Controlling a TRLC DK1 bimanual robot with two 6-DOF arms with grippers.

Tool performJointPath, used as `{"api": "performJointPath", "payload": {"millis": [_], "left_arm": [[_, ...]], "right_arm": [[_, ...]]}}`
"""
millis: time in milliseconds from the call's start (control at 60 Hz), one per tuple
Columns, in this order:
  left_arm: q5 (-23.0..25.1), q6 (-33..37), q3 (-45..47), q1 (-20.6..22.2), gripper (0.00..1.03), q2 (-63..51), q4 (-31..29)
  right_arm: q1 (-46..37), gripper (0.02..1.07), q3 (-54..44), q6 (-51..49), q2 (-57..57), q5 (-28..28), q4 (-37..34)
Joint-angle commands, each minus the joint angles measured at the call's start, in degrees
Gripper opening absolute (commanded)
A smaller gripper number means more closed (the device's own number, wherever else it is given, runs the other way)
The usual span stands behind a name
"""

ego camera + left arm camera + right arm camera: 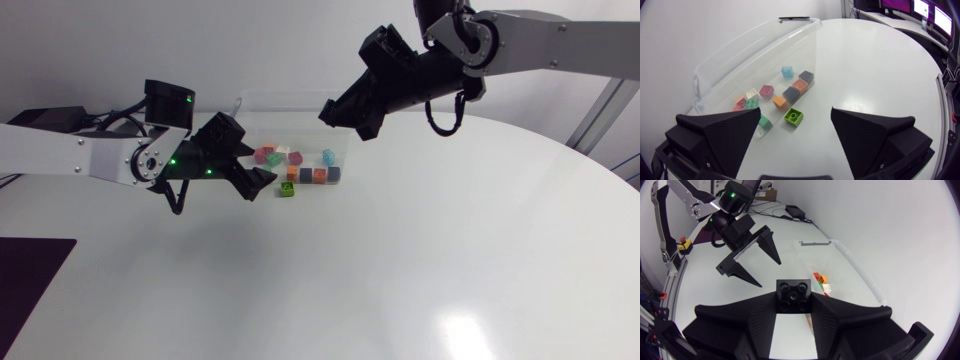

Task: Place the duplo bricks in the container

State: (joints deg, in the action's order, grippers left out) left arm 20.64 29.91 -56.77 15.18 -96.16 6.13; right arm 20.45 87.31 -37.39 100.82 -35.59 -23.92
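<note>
**Item: loose brick and the arm to take it**

- Container (735,52) – a clear tub on the bench (420,260), its long side running away from the left end effector (769,274). A mix of coloured bricks (766,90) already lies on its floor, several in a row by the near wall.
- Green brick (793,116) – a square, four-stud brick with no long axis to align to. It sits studs down on the bench just outside the tub's near wall.
- Left end effector – fingers spread wide, holding nothing. The green brick lies straight ahead of it and lower, in line with the gap between the fingers. This arm is plainly the nearer one, so the pick looks like a short advance and descent.
- Right end effector (794,307) – clamped on a black brick (794,291), studs facing its camera. It is raised near the tub's far end, with the tub ahead and below; release seems the step in hand.
</note>
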Motion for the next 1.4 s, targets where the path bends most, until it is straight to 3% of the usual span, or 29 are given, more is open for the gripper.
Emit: {"api": "performJointPath", "payload": {"millis": [0, 600, 1133, 1200, 1233, 1300, 1333, 1383], "left_arm": [[0.54, 1.38, 1.14, 0.55, 0.98, -0.96, 0.99], [-1.48, 1.29, -1.23, 3.54, 0.98, -11.15, 0.81], [-6.05, -4.25, -3.87, 4.77, 0.98, -13.53, 1.25], [-6.58, -5.21, -4.22, 5.21, 0.97, -13.79, 1.16], [-6.58, -5.48, -4.31, 5.30, 0.97, -13.88, 1.16], [-7.64, -6.88, -4.75, 5.74, 0.96, -14.06, 1.08], [-8.08, -7.41, -4.93, 6.18, 0.96, -14.23, 1.08], [-8.95, -8.29, -5.28, 6.88, 0.95, -14.41, 0.99]], "right_arm": [[-0.41, 0.25, 1.46, 2.32, 2.37, -0.27, 1.69], [-0.50, 0.25, 12.27, 6.01, 13.53, 0.26, 5.82], [-0.76, 0.26, 21.68, 8.21, 23.37, 2.90, 8.81], [-0.85, 0.35, 22.73, 8.73, 24.08, 3.95, 9.24], [-0.85, 0.46, 23.00, 9.17, 24.34, 4.30, 9.60], [-0.85, 0.86, 23.61, 9.44, 24.60, 5.54, 9.68], [-0.94, 0.96, 23.52, 9.52, 24.43, 5.89, 9.68], [-0.94, 1.00, 22.73, 9.52, 23.55, 6.50, 10.21]]}}
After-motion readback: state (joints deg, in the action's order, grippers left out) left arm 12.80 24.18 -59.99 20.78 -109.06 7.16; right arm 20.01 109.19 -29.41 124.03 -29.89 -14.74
